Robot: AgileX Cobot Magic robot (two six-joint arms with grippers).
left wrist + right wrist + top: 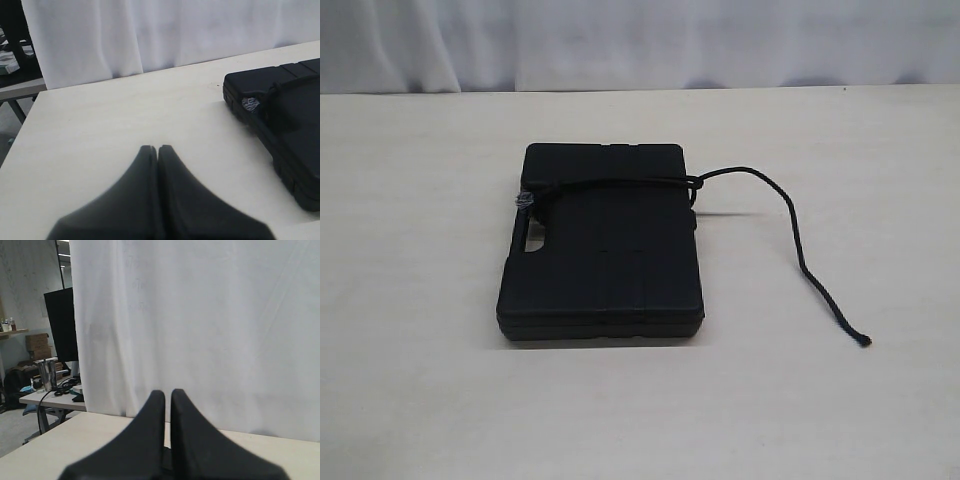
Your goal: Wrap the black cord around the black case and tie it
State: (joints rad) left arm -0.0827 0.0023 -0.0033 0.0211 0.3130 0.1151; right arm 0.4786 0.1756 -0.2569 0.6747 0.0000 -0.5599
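Observation:
The black case [602, 245] lies flat in the middle of the pale table [420, 380]. The black cord [620, 182] runs across its far part, with a small grey bit [525, 199] at the case's left side and a knot at the right edge. Its free end [825, 290] trails off to the right on the table. No gripper shows in the exterior view. My left gripper [158, 148] is shut with nothing in it, off to the side of the case [290, 125]. My right gripper [168, 392] is shut and empty, pointing at the white curtain.
A white curtain [640, 40] hangs behind the table's far edge. In the right wrist view a dark screen [61, 325] and a cluttered side desk [50, 395] stand beyond the table's corner.

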